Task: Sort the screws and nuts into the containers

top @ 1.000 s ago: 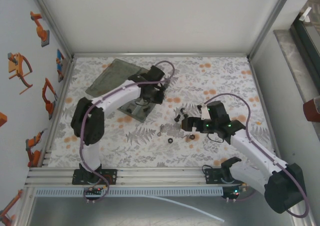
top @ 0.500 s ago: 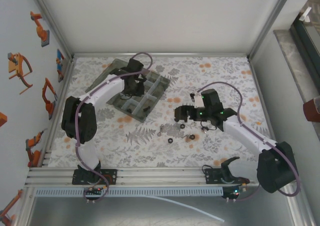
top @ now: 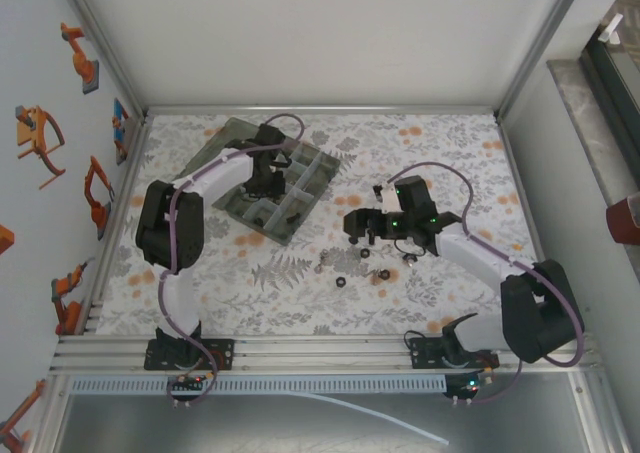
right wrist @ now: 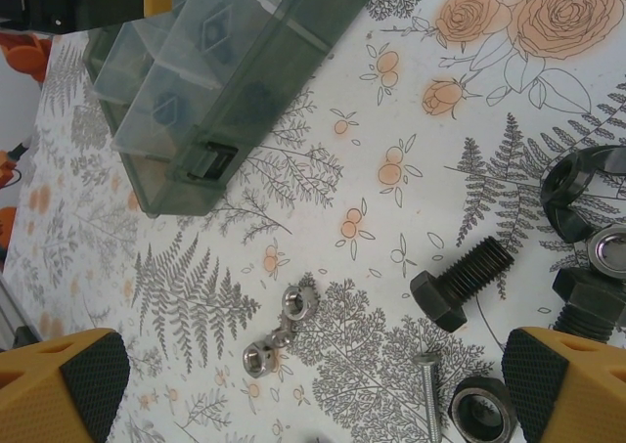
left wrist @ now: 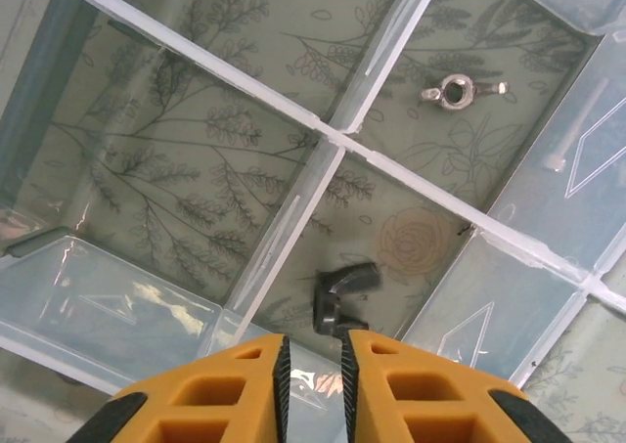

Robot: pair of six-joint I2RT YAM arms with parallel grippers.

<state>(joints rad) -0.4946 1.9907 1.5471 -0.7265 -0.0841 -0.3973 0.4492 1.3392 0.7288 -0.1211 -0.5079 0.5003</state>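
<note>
You are barely starting: perhaps four pieces (left wrist: 342,291) are sitting in the containers (left wrist: 333,140), screws (right wrist: 460,285) and nuts (right wrist: 296,303) lying loose, left gripper (left wrist: 313,365) barely parted, right gripper (right wrist: 318,384) wide, both empty.

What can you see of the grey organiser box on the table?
The organiser box is translucent grey plastic, split by pale dividers into square compartments. Its lid lies open beyond it. It rests on the flowered table cover, left of centre. One compartment holds a dark wing nut, its neighbour a silvery wing nut. The left gripper hovers above, jaws slightly apart.
</note>
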